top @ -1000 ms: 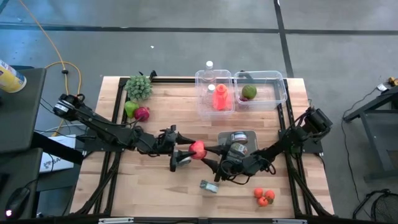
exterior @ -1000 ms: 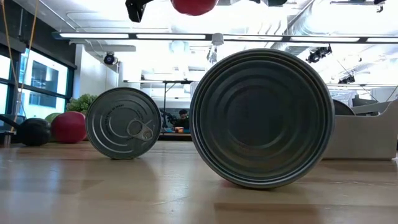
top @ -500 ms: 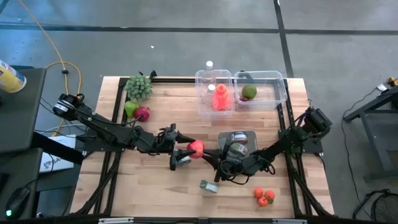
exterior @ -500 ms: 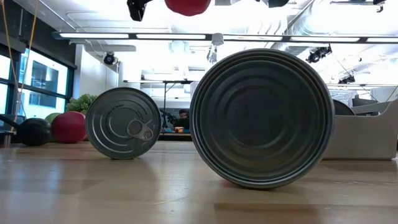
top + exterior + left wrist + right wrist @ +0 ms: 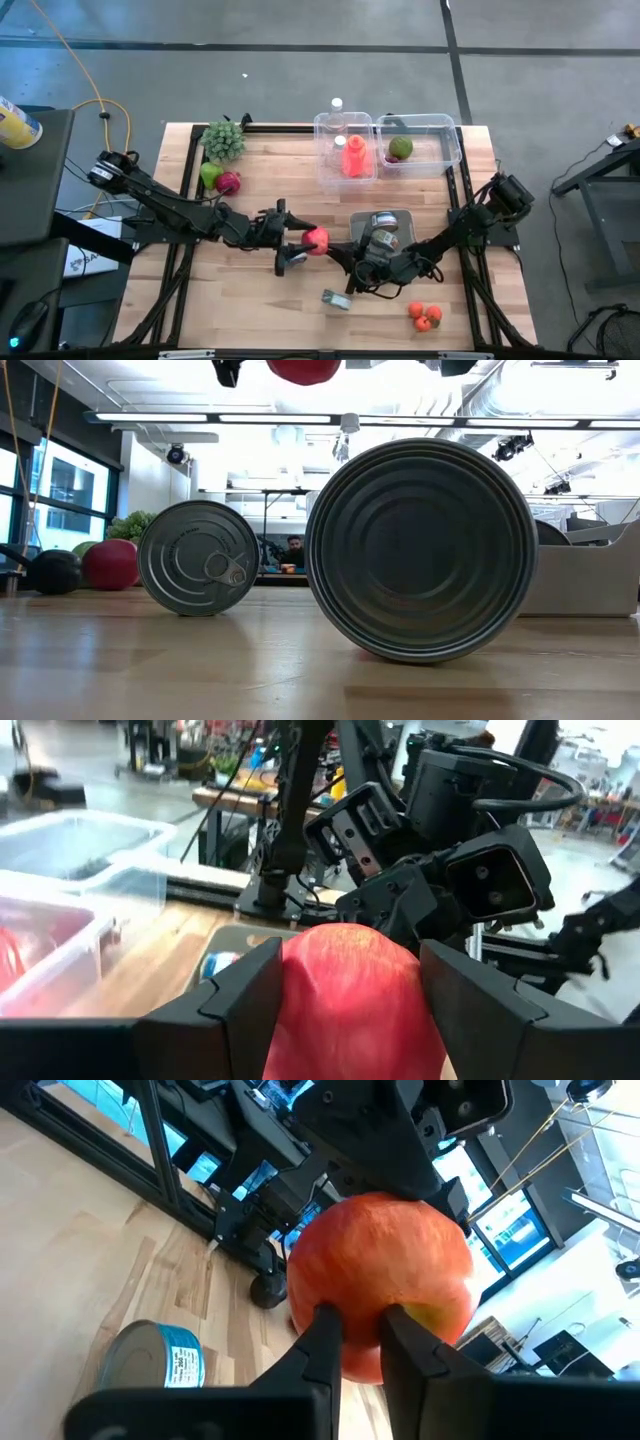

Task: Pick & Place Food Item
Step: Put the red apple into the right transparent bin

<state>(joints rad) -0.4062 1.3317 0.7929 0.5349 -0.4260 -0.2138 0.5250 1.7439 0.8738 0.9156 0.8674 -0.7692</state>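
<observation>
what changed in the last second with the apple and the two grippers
The right gripper has drawn its fingers nearly together against the near side of the red apple; a second ago they stood wider. The left gripper keeps its hold on the apple, fingers on either side, above the table. The apple edged slightly toward the left arm. Cans, bins and other produce stayed put.

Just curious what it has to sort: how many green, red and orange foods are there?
Green: 3, leafy bunch, green fruit beside it, green fruit in the bin
Red: 2, apple, dark red fruit
Orange: 4, three small fruits, orange item in the other bin
Total: 9
</observation>
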